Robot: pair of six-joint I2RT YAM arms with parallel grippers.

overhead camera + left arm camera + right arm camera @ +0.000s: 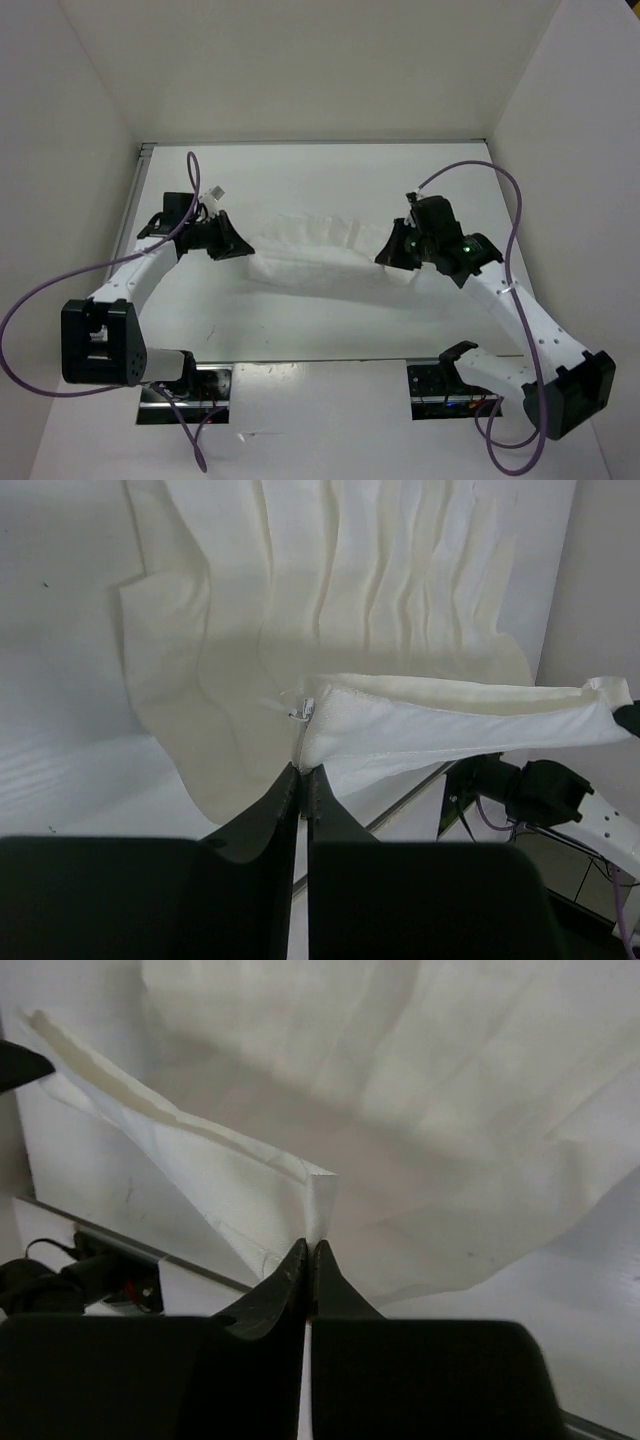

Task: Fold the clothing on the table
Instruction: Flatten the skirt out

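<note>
- Thin, wrinkled white fabric clothing [315, 255] lies across the middle of the flat matte white counter [300, 325].
- The left claw [303, 773] pinches the clothing's left edge.
- The right claw [308, 1249] pinches its right edge.

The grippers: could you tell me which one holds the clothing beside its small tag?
The left gripper; a tag shows right beside it, none beside the right gripper.

Left end effector [303, 772], right end effector [308, 1247] clamped.
</note>
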